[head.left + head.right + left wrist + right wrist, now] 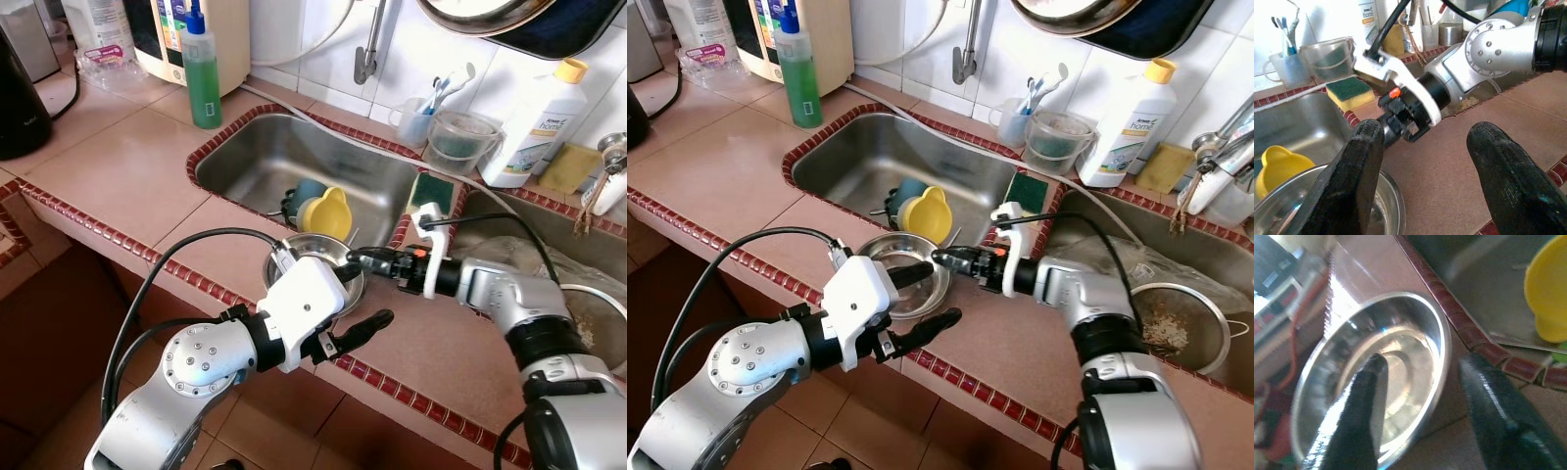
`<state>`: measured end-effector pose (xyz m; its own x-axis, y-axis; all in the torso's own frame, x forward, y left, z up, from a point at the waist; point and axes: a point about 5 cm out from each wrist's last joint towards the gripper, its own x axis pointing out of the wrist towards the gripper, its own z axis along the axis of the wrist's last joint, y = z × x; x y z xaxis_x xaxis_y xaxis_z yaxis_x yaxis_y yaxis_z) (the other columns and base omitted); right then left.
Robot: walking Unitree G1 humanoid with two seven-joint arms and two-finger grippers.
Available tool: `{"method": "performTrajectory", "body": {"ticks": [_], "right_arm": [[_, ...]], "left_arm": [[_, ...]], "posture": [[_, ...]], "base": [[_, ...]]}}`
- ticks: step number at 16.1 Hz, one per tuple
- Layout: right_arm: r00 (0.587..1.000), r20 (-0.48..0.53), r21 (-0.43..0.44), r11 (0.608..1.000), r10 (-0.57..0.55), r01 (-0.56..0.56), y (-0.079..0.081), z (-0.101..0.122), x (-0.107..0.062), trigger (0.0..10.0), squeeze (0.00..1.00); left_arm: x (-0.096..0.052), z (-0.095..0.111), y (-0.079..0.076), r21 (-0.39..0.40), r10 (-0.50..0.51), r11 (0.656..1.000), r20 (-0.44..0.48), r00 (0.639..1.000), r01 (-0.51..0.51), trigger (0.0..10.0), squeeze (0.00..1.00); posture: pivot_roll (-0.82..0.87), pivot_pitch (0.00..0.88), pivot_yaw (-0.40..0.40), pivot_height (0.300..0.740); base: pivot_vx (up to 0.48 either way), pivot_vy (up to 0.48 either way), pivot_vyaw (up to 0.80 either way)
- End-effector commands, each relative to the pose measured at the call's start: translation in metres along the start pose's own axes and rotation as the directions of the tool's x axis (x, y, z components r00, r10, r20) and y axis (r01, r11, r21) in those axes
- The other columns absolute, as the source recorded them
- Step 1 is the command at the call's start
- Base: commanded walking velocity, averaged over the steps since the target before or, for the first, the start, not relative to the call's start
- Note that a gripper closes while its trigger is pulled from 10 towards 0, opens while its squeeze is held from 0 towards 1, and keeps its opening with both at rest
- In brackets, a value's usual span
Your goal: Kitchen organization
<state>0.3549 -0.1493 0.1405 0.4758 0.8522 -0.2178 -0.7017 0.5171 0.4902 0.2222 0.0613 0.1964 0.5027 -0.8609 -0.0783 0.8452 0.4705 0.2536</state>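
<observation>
Left gripper [924, 301]: fingers spread wide, hovering at the desk [725, 166] front edge, one finger over the steel bowl [921, 294]. Steel bowl: on the desk just before the sink [852, 147]. Right gripper [1415, 411]: fingers parted astride the bowl's rim, one inside, one outside, not yet closed. Risk: the slick thin rim may slip or tip on lifting; both grippers crowd closely and might collide. Yellow cup [924, 215] in the sink; items beneath it partly hidden.
</observation>
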Motion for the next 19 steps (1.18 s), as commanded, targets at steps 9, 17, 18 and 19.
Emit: {"method": "performTrajectory", "body": {"ticks": [9,17,18,19], "right_arm": [[0.986,-0.062,-0.138,0.979,-0.157,0.147,-0.005,-0.002,0.01,10.0,1.0],[0.969,-0.167,-0.254,0.958,-0.18,0.134,-0.006,-0.012,0.005,1.6,0.0],[0.966,-0.178,-0.26,0.955,-0.189,0.139,-0.007,-0.014,0.005,0.3,0.0],[0.961,-0.192,-0.275,0.951,-0.201,0.144,-0.007,-0.017,0.005,0.0,0.0]], "left_arm": [[0.0,0.005,-0.002,0.009,0.006,1.0,0.013,1.0,-0.006,10.0,0.0],[0.0,0.006,0.0,0.013,0.011,1.0,0.014,1.0,-0.011,10.0,0.0],[0.0,0.006,0.0,0.013,0.011,1.0,0.014,1.0,-0.011,10.0,0.0],[0.0,0.006,0.0,0.013,0.011,1.0,0.015,1.0,-0.011,10.0,0.0]], "posture": [[-0.15,0.136,-0.113,0.74],[-0.15,0.135,-0.113,0.74],[-0.15,0.136,-0.113,0.74],[-0.15,0.136,-0.112,0.74]], "base": [[0.0,0.0,0.0],[0.0,0.0,0.0],[0.0,0.0,0.0],[0.0,0.0,0.0]]}}
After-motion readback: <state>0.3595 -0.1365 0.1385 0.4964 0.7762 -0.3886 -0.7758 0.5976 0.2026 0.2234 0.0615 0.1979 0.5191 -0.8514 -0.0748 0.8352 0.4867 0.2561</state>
